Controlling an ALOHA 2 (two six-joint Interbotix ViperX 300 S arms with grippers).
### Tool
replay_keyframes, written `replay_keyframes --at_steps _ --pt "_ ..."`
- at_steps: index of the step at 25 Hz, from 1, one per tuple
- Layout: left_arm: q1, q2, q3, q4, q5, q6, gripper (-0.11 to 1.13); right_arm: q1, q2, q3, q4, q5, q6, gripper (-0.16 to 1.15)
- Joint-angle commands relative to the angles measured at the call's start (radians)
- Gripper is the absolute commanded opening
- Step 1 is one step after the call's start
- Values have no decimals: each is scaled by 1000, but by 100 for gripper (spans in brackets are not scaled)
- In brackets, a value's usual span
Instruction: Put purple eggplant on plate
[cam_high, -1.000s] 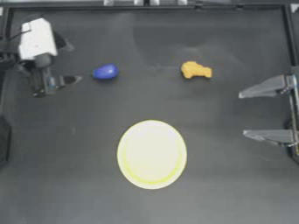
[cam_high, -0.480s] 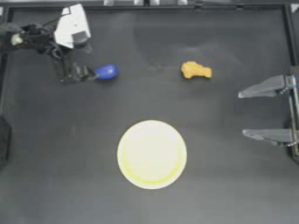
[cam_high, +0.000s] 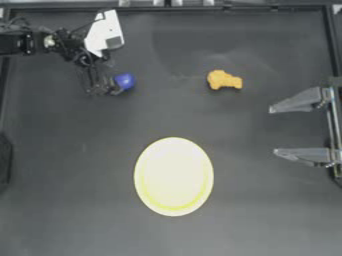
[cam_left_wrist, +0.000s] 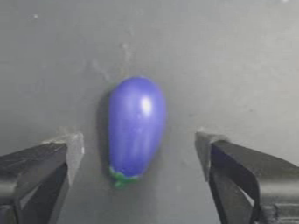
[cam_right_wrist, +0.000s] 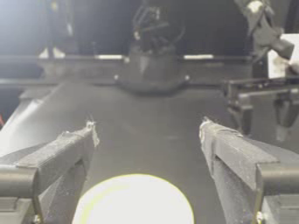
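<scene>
From above, I see my left gripper (cam_high: 110, 89) near the far left corner of the table (cam_high: 67, 200). The purple eggplant (cam_high: 124, 81) lies right at its tips, on the table. It is hard to tell from up here if the tips touch it. The plate (cam_high: 174, 176) sits in the middle of the table, closer to the near edge, well apart from the eggplant. An orange-yellow lumpy piece (cam_high: 223, 80) lies toward the far edge, between the eggplant and the right side. My right gripper (cam_high: 294, 130) waits at the right edge of the table, with its jaws spread wide.

From my left wrist camera, the purple eggplant (cam_left_wrist: 135, 127) lies between the two dark jaws of my left gripper (cam_left_wrist: 139, 153). The jaws are wide open. There is a gap on each side, so they do not touch it. Its little green end points back at the gripper.

From my right wrist camera, my right gripper (cam_right_wrist: 147, 144) is open wide too, and it holds nothing. The plate (cam_right_wrist: 135, 200) shows low between its jaws. The left arm (cam_right_wrist: 265, 52) shows far off across the table.
</scene>
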Motion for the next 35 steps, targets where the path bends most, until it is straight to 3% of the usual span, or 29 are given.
replay_keyframes --at_steps 1,26,29,35 --pt "0 -5 -37 -2 -5 132 103 -2 8 -17 3 -9 0 100" --pt "-11 123 -97 3 -5 161 101 -2 25 -18 3 -9 2 100" --pt "-11 127 -101 5 -2 160 86 -2 25 -17 3 -9 2 100" --pt "-11 126 -101 15 32 156 22 -2 25 -15 3 -9 2 100"
